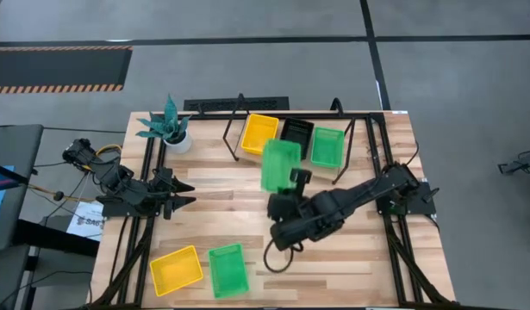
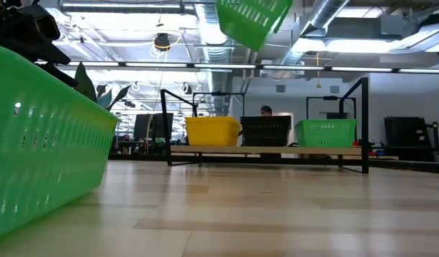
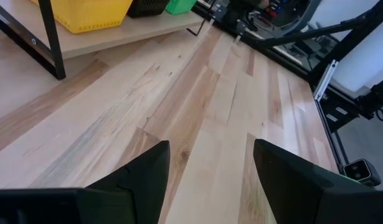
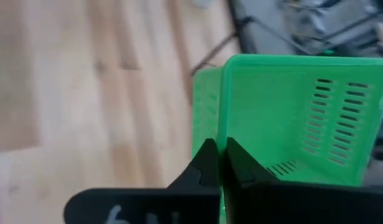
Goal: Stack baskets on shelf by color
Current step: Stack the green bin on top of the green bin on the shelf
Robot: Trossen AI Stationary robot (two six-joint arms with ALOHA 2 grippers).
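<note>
Baskets sit in several places across the slatted tabletop [image 1: 239, 194]. On the shelf [image 1: 286, 159], toward twelve o'clock in the high view, a yellow basket [image 1: 258, 133], a black basket [image 1: 296, 136] and a green basket [image 1: 327, 146] stand side by side in a row, each touching or just beside its neighbour. A second green basket [image 1: 279, 164] is lifted off the table, tilted, just in front of the shelf; the right gripper [image 4: 221, 163] has its fingers pressed together on this basket's rim wall, pinching it. In the low view it hangs high above the shelf row.

Near six o'clock a second yellow basket [image 1: 176, 269] and a third green basket [image 1: 227, 269] lie on the tabletop close together.

At nine o'clock the left gripper [image 3: 210, 168] waits over bare wood with its fingers spread and nothing between them. A potted plant [image 1: 168, 127] stands near eleven o'clock.
</note>
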